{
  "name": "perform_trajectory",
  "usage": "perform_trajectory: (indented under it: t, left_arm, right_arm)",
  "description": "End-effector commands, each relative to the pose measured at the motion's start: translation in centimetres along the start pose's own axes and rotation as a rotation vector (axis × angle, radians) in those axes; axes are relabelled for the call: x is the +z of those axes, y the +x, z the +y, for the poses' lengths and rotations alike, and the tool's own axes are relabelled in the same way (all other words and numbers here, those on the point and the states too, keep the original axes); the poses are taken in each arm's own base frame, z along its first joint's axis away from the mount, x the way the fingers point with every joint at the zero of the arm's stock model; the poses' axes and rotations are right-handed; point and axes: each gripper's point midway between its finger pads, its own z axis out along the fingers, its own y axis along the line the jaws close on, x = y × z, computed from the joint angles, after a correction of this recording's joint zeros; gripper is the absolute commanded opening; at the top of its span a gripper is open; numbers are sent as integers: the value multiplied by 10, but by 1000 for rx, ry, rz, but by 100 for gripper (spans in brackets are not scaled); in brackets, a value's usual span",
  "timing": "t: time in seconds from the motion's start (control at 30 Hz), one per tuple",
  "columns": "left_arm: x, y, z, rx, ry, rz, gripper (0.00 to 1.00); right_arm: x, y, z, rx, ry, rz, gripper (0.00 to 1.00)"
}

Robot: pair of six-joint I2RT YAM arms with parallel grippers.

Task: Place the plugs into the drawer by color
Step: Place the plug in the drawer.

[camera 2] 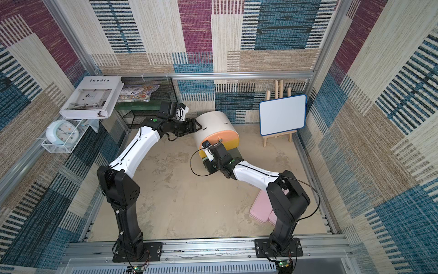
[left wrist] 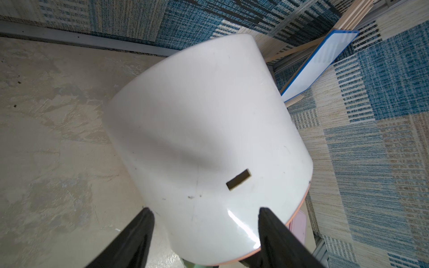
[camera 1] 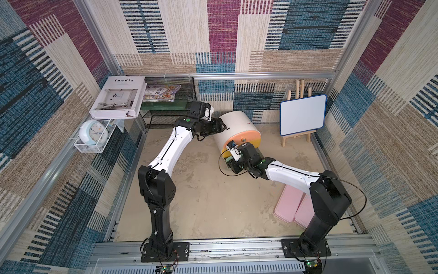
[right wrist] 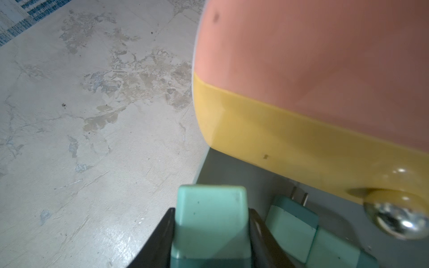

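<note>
The drawer [camera 1: 237, 123] is a white barrel cabinet at the back middle, with a peach front [right wrist: 301, 58] above a yellow one [right wrist: 278, 139]. Its grey-green bottom drawer [right wrist: 243, 171] is pulled out. Two mint green plugs [right wrist: 290, 229] [right wrist: 334, 248] lie in it. My right gripper [right wrist: 211, 210] is shut on a third mint green plug [right wrist: 211, 227] at that drawer's left edge. My left gripper [left wrist: 204, 211] stands open against the cabinet's white left side [left wrist: 197, 130], fingers [left wrist: 144, 222] straddling its curve. No blue or pink plugs show.
Two flat pink boxes [camera 1: 291, 204] lie under my right arm. A whiteboard on a wooden easel [camera 1: 302, 115] stands at the back right. A black wire-mesh rack [camera 1: 166, 111], a white book [camera 1: 118, 97] and a clock in a white basket [camera 1: 93, 134] fill the back left.
</note>
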Motion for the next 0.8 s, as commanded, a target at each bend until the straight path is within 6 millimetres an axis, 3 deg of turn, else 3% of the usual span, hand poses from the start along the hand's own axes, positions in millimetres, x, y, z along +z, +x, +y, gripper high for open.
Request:
perform_trajectory:
  t: [0.0, 0.17, 0.37, 0.6, 0.7, 0.77]
  left_arm:
    - [1, 1, -2, 15, 8, 7, 75]
    - [3, 1, -1, 17, 6, 9, 75]
    - [6, 3, 2, 25, -3, 15, 75]
    - [11, 6, 6, 31, -9, 28, 75]
    - [12, 7, 6, 35, -9, 31, 75]
    - [12, 6, 6, 39, -9, 30, 75]
  right_arm:
    - [5, -2, 6, 16, -37, -5, 43]
    - [12, 3, 6, 21, -43, 9, 45]
    - [3, -7, 6, 5, -48, -2, 58]
    - [-46, -30, 1, 9, -21, -94, 66]
    - [-67, -21, -6, 33, 12, -135, 68]
    - [-76, -4, -13, 63, 49, -152, 67]
